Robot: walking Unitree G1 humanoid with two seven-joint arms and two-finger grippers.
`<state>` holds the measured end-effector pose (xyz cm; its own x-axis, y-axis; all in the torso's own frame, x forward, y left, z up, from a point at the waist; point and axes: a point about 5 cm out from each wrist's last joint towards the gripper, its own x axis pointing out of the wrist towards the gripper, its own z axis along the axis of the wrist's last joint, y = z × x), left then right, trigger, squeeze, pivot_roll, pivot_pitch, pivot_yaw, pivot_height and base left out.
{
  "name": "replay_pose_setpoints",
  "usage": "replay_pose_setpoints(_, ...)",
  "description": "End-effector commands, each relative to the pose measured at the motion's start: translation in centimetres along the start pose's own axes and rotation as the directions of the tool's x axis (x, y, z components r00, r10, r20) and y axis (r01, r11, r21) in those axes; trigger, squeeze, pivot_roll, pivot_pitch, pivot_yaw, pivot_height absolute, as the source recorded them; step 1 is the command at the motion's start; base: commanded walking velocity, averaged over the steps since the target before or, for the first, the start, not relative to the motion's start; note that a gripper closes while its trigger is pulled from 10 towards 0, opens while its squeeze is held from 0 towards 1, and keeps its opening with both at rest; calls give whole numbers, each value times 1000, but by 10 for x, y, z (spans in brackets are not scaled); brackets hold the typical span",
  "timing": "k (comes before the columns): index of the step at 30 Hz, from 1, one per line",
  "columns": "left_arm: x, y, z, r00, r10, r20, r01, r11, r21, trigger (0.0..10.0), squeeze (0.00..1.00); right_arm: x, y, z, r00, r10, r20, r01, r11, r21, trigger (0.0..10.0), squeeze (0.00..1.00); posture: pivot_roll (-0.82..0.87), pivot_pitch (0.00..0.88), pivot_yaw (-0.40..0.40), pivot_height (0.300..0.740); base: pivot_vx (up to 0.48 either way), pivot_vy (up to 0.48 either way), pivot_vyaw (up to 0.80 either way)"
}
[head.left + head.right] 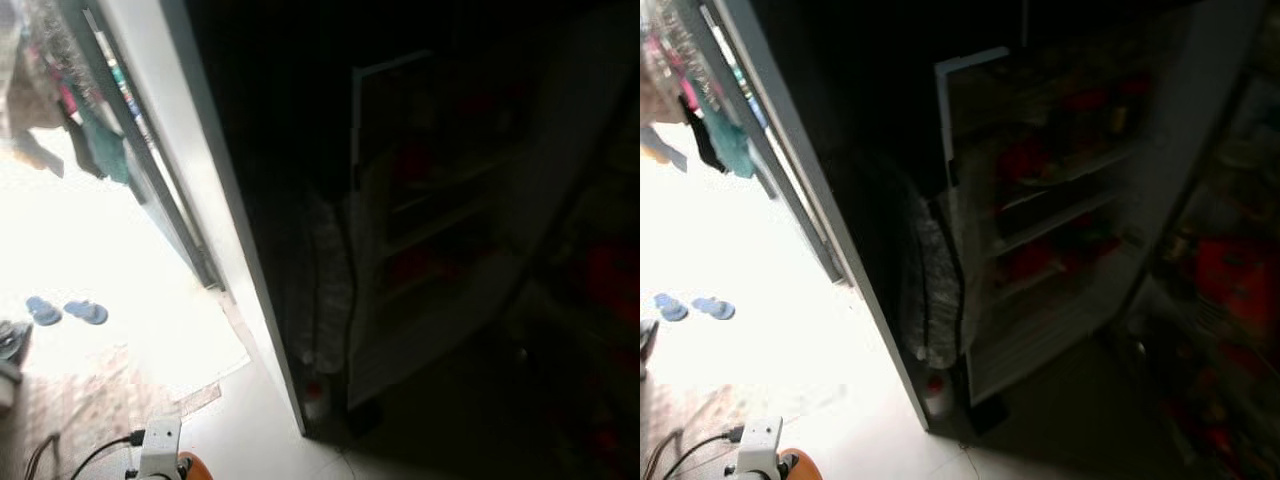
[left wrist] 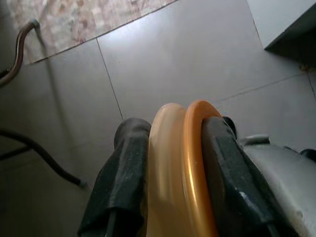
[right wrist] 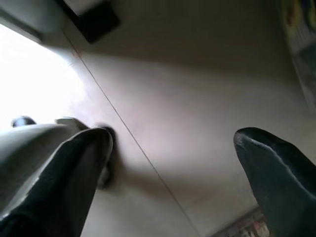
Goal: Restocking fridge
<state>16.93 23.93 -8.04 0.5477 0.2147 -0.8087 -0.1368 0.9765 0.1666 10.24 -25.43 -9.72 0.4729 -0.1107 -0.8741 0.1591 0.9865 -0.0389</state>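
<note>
Two tools low over floor: left tool point(image 2: 170, 168) clenched on orange-rimmed item point(image 2: 180, 163), probably lid or bowl; right tool point(image 3: 173, 173) released, empty. Fridge point(image 1: 1040, 210) open ahead, dim; misjudged shelf reach risks dropping item.

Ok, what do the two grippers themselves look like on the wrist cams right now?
The left gripper has two long black fingers with a matte, slightly grainy surface, on a silver-grey wrist housing. The right gripper has the same rounded black fingers and pale grey housing. No cables or markings are visible on either.
</note>
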Motion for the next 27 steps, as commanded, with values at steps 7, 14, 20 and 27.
replay_pose_setpoints(7, 1, -2, 8, 1000, -11, 22, 11, 1000, -2, 10000, 0, -1, 6, -10, 1000, 6, -21, -5, 1000, 30, 10000, 0, -213, 14, 45, 740, 0, -265, 0)
replay_pose_setpoints(14, 1, 2, 6, 1000, -10, 17, 10, 1000, 3, 10000, 0, -1, 6, -11, 1000, 9, -20, -8, 1000, 29, 10000, 0, -215, 0, 47, 740, 0, -265, 0)
replay_pose_setpoints(20, 1, 3, 5, 1000, -13, 14, 13, 1000, 11, 10000, 0, -1, 8, -12, 1000, 7, -21, -7, 1000, 24, 10000, 0, -212, 0, 49, 740, 0, -264, 0)
replay_pose_setpoints(27, 1, 2, 5, 1000, -20, 14, 19, 1000, 14, 10000, 0, -1, 8, -11, 1000, 3, -20, -3, 1000, 23, 10000, 0, -212, 0, 49, 740, 0, -266, 0)
